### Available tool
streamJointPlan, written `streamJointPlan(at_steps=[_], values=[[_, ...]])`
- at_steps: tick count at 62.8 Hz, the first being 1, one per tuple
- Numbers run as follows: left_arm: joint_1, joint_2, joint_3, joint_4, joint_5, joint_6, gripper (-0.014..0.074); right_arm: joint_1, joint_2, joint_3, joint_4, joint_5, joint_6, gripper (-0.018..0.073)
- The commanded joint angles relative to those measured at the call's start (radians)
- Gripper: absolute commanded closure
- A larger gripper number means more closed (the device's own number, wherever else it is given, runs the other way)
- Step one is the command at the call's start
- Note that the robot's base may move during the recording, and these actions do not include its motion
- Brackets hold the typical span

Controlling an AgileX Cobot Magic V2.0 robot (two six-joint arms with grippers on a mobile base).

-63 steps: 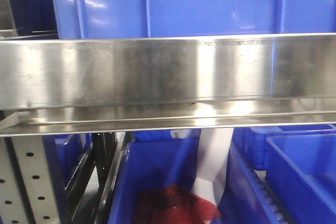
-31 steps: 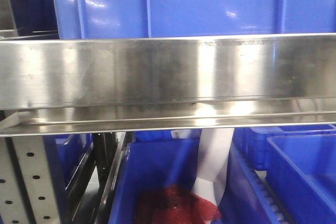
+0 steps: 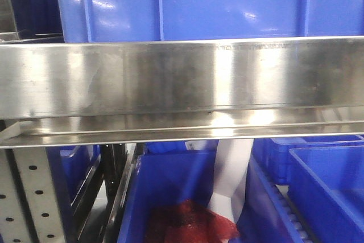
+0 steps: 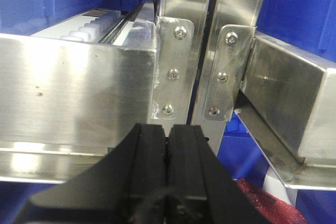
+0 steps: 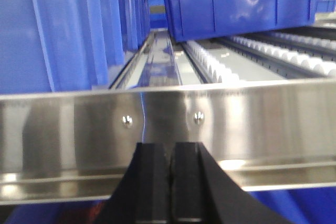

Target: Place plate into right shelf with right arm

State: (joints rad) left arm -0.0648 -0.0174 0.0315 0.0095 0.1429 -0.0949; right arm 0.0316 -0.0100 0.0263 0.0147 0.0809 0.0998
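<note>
The plate is not in any view. The stainless-steel shelf (image 3: 182, 78) fills the front view as a broad brushed ledge with a large blue bin (image 3: 193, 4) on top. My right gripper (image 5: 170, 148) is shut and empty, close in front of a steel ledge (image 5: 236, 119) with two screws; behind the ledge lie roller tracks (image 5: 220, 64) and blue bins (image 5: 241, 3). My left gripper (image 4: 168, 132) is shut and empty, facing the joint of two steel uprights (image 4: 202, 51) and the shelf ledge (image 4: 73, 93).
Below the front ledge stand blue bins (image 3: 327, 186), one holding a red mesh item (image 3: 190, 223) and a white sheet (image 3: 230, 177). A perforated grey upright (image 3: 31, 197) is at lower left. A second steel ledge (image 4: 289, 108) runs right of the left gripper.
</note>
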Motion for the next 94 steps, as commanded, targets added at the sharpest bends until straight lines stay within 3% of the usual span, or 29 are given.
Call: streamJointPlan(at_steps=[1, 94], values=[[-0.007, -0.004, 0.010, -0.002, -0.084, -0.006, 0.0643, -0.003, -0.014, -0.004, -0.009, -0.072, -0.001, 0.0505], [-0.007, -0.004, 0.010, -0.002, -0.084, -0.006, 0.0643, -0.003, -0.014, -0.004, -0.042, -0.073, -0.002, 0.0505]])
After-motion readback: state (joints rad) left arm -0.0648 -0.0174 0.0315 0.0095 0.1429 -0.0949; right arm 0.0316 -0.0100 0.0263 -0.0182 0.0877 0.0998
